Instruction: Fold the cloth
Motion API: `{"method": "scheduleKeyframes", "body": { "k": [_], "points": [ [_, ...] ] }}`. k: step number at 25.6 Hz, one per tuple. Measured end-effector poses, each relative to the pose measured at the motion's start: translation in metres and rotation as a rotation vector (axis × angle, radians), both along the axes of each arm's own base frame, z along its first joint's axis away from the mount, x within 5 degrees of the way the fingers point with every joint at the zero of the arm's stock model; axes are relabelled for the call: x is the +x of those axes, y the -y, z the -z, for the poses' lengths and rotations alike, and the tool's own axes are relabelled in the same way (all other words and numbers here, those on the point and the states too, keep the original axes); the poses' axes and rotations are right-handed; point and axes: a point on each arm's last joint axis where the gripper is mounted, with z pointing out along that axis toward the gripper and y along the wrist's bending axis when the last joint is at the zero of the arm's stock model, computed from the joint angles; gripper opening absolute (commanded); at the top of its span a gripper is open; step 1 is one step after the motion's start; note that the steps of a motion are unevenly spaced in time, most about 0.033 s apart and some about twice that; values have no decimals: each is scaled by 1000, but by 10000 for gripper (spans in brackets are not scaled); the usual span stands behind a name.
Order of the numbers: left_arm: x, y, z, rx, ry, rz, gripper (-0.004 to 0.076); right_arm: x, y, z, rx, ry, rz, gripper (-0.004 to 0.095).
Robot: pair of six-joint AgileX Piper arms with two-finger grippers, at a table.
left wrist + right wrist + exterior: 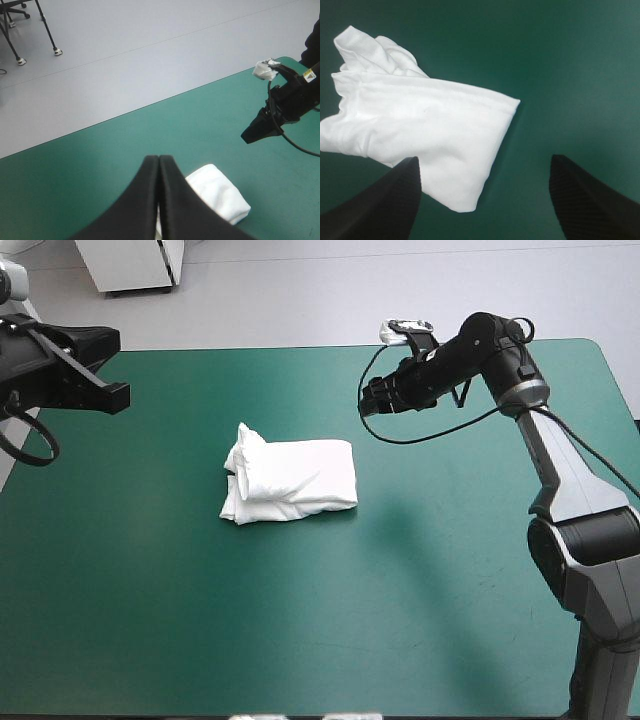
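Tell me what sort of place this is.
Probably a robotics lab: two arms, the left gripper shut and the right gripper open, at a table with a teal-green cover, a folded white T-shirt on it.

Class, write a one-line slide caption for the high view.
Folded T-shirt lies mid-table on the teal-green cover; left gripper and right gripper stand apart from it.

The left pincer hangs above the desk's left edge, its black fingers pressed together in one arch. The right arm bends in over the desk's far right part — the right pincer is raised, its fingers wide apart.
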Motion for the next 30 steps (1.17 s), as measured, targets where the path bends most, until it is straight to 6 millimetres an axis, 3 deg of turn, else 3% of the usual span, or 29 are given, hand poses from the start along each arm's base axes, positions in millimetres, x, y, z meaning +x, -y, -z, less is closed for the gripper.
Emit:
{"method": "scheduleKeyframes", "body": {
  "k": [5, 13, 22, 23, 24, 25, 26, 28, 30],
  "points": [
    [0, 2, 0, -13, -3, 16, -10, -1, -4, 31, 8, -110, -13, 672],
    [0, 2, 0, -12, -3, 16, -10, 14, -13, 83, 46, -240, -23, 672],
    [0, 2, 0, -11, -3, 15, -10, 27, -37, 138, 98, -326, -49, 661],
    [0, 2, 0, -11, -3, 15, -10, 27, -41, 141, 117, -334, -53, 621],
    [0, 2, 0, -11, -3, 15, -10, 26, -46, 142, 131, -340, -58, 517],
    [0, 2, 0, -11, -3, 15, -10, 25, -51, 144, 141, -344, -65, 398],
    [1, 2, 0, -11, -3, 15, -10, 24, -56, 147, 142, -351, -74, 219],
    [1, 2, 0, -11, -3, 15, -10, 23, -62, 152, 138, -352, -92, 7],
    [1, 2, 0, -11, -3, 15, -10, 23, -65, 157, 127, -345, -103, 0]
  ]
}}
